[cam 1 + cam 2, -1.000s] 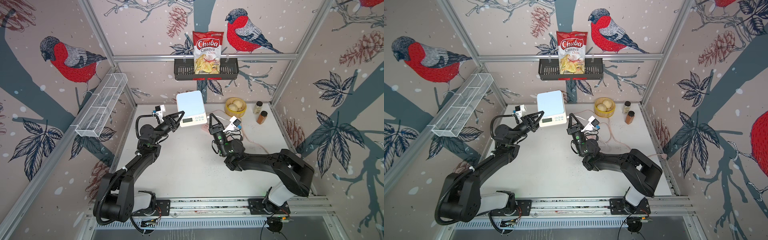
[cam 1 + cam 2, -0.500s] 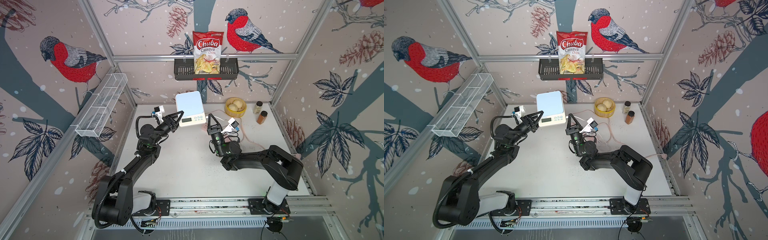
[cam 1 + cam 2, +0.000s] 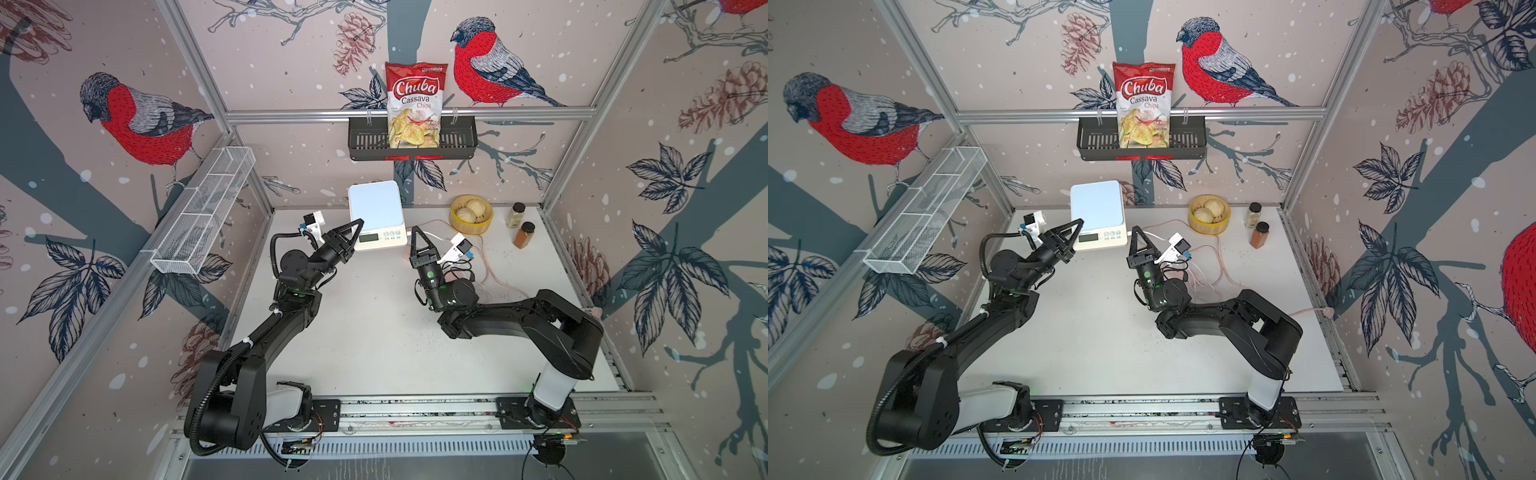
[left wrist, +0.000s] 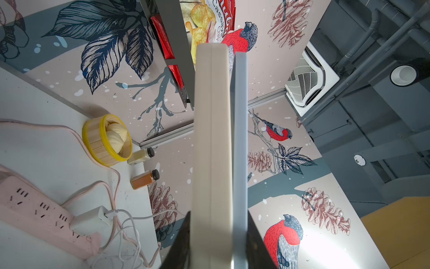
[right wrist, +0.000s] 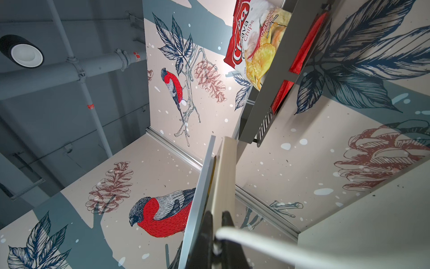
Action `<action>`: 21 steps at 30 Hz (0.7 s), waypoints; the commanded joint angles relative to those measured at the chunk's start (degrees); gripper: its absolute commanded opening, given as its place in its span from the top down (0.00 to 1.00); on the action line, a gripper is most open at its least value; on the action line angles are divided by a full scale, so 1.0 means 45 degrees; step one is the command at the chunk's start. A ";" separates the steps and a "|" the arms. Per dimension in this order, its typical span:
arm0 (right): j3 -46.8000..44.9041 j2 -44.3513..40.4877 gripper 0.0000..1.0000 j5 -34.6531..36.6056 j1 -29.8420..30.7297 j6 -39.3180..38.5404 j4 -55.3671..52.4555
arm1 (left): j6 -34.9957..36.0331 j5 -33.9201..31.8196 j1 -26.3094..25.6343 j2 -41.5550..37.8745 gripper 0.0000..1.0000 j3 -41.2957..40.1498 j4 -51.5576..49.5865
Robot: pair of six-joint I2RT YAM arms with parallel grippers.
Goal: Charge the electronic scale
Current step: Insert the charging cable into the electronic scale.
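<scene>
My left end effector point(image 3: 357, 233) clamps the electronic scale point(image 3: 376, 205); my right end effector point(image 3: 416, 233) pinches the white cable point(image 5: 256, 240). Recommended: seat it straight, no twisting.

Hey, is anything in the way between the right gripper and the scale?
Nothing visible. The right gripper, white cable between its fingers, sits right at the electronic scale's side edge; the left gripper clamps its other side.

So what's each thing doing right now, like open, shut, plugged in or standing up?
Scale: raised off the table.
Left jaws: shut on the scale.
Right jaws: shut on the white cable.
White cable: end at the scale's side; plugged in? Unclear.
Charger: plugged into the power strip.
Bun basket: no lid, buns inside.
Spice jars: upright, capped.
Chip bag: upright in wall basket.
</scene>
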 commanded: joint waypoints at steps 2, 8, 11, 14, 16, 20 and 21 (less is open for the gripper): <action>-0.0567 -0.0929 0.47 -0.3269 -0.0190 0.0444 -0.3588 | 0.1068 0.3041 0.0518 -0.0221 1.00 0.0654 -0.0563; -0.1160 -0.3331 0.18 -0.5467 -0.0658 -0.0660 -0.7645 | 0.4397 0.4771 0.1367 0.0136 1.00 0.2074 -0.4633; -0.0591 -0.4496 0.16 -0.6608 -0.0425 -0.2707 -1.1409 | 0.7485 0.5424 0.1406 0.0728 1.00 0.3380 -0.8415; -0.0074 -0.5480 0.19 -0.6920 -0.0078 -0.4835 -1.4985 | 0.9886 0.5857 0.1483 0.1336 1.00 0.4176 -1.1370; 0.0318 -0.6110 0.23 -0.6722 -0.0033 -0.6380 -1.6939 | 1.0765 0.6223 0.1552 0.1649 1.00 0.4820 -1.2388; 0.0712 -0.7127 0.27 -0.4332 -0.0174 -0.9835 -1.8734 | 1.1406 0.6984 0.1669 0.2063 1.00 0.5309 -1.3263; 0.0766 -0.7211 0.29 -0.3817 -0.0275 -1.0670 -1.8942 | 1.1710 0.7036 0.1681 0.2174 1.00 0.5478 -1.3708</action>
